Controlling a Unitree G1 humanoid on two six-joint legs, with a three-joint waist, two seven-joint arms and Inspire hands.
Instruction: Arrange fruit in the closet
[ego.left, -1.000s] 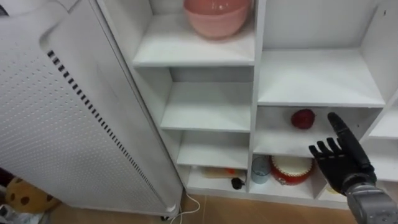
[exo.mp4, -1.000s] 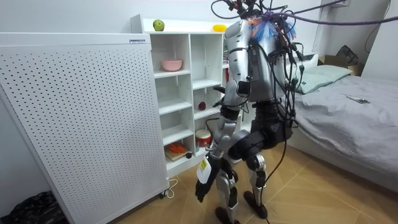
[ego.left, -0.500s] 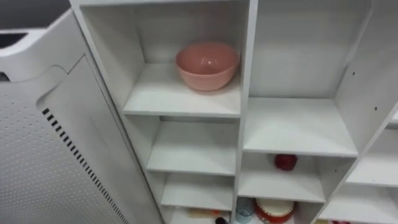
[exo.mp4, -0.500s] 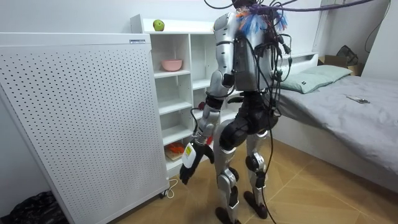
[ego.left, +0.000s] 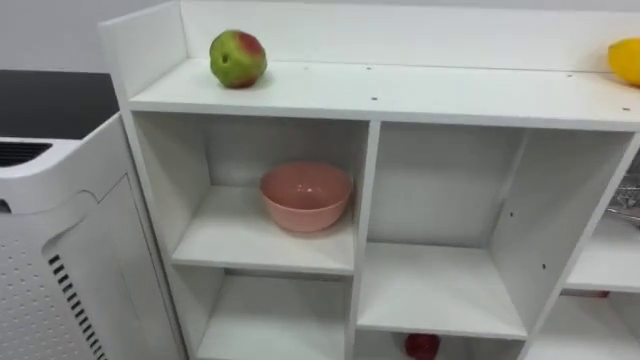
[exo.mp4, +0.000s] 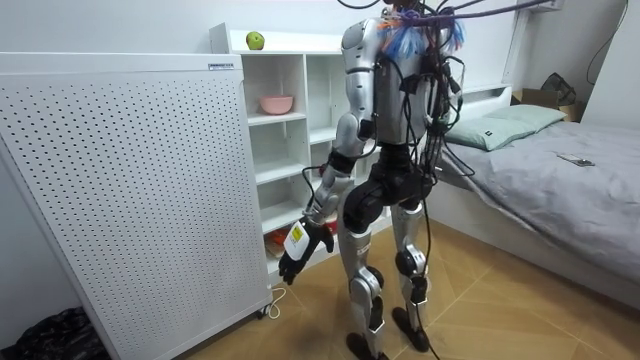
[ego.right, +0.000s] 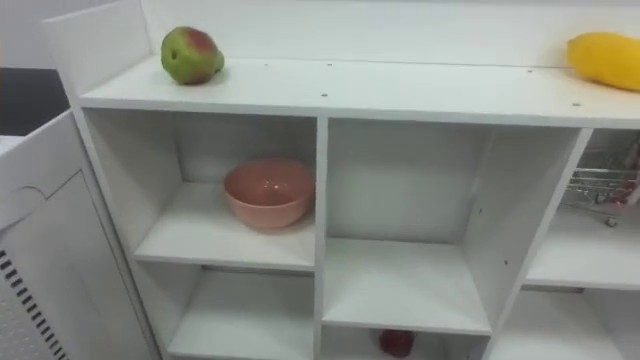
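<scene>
The shelf (ego.left: 450, 95) top, high above the left hand (exo.mp4: 295, 255), holds a green apple (ego.left: 238, 58) and a yellow fruit (ego.left: 625, 60). A pink bowl (ego.left: 306, 195) sits one level lower.

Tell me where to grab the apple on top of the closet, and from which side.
Probably cup the apple round its widest middle, coming from the front or above: it is round, near the left end of the closet top, with raised panels behind and left of it.
</scene>
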